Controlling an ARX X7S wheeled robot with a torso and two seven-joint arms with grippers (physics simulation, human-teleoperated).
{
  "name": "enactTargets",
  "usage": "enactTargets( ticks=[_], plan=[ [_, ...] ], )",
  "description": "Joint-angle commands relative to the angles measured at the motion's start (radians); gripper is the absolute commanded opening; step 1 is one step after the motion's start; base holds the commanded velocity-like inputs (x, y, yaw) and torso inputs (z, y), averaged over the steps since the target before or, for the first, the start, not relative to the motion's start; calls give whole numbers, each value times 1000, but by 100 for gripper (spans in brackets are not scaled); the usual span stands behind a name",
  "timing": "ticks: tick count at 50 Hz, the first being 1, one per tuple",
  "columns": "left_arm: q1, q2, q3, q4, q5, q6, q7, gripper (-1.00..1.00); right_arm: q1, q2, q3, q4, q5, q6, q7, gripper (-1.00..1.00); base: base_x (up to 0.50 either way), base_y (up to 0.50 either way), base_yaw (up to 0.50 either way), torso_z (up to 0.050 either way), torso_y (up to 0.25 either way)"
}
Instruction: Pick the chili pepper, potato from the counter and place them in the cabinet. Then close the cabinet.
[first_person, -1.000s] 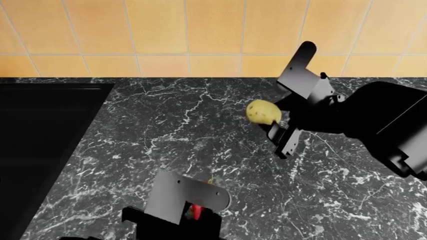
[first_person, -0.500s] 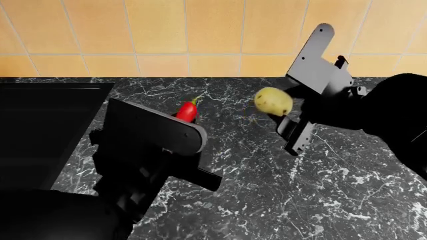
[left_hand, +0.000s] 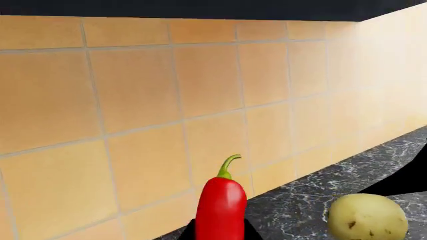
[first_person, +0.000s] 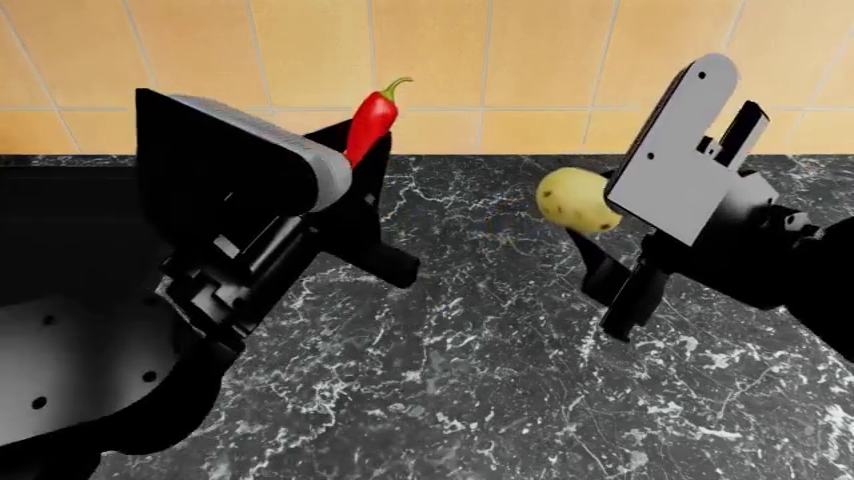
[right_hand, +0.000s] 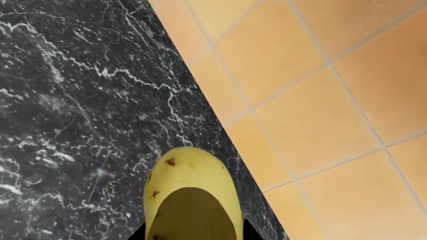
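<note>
In the left wrist view the chili pepper (left_hand: 221, 210) stands upright against the orange tiled wall (left_hand: 133, 110), green stem curling at the top; dark finger edges show at its base, so the left gripper's jaws look pressed onto it, and the potato (left_hand: 367, 218) shows nearby above the marble counter (left_hand: 313, 200). The dark band at the top edge may be the cabinet's underside, though that cannot be told. In the head view the left gripper (first_person: 358, 150) now holds the pepper (first_person: 371, 118) up in front of the tiles, where half a second ago it sat lower over the counter and a second ago was barely clear of the slab near the robot. The right gripper (first_person: 594, 235) pinches the potato (first_person: 578, 200), which has also climbed and drifted right. The black sink basin (first_person: 67, 230) lies behind the left arm. Both items are off the counter (first_person: 467, 350) and rising, so the pick looks done and carrying to the cabinet comes next. In the right wrist view the potato (right_hand: 190, 180) sits between the jaws, above where counter (right_hand: 67, 100) meets wall (right_hand: 320, 75).
</note>
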Motion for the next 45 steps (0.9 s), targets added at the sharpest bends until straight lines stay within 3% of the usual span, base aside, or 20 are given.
enactTargets(
  ticks=[1,8,19,24,45],
  plan=[
    [33,-13,-25,-107,121,116,214,-100,-74,51,54,-109,5,-40,76,-100,0,0,0,0,0],
    [29,-80,-7,-50,260,133,323,-100,-214,86,132,-85,4,-287,103,-100,0,0,0,0,0],
    [3,-141,66,-8,509,-7,299,-100,-263,81,226,-6,99,-396,86,-100,0,0,0,0,0],
    [31,-170,67,0,495,-6,255,-100,-250,67,207,21,105,-371,65,-100,0,0,0,0,0],
    [70,-234,45,69,404,39,206,-100,-167,44,117,-31,35,-293,30,-100,-433,203,0,0,-1]
  ],
)
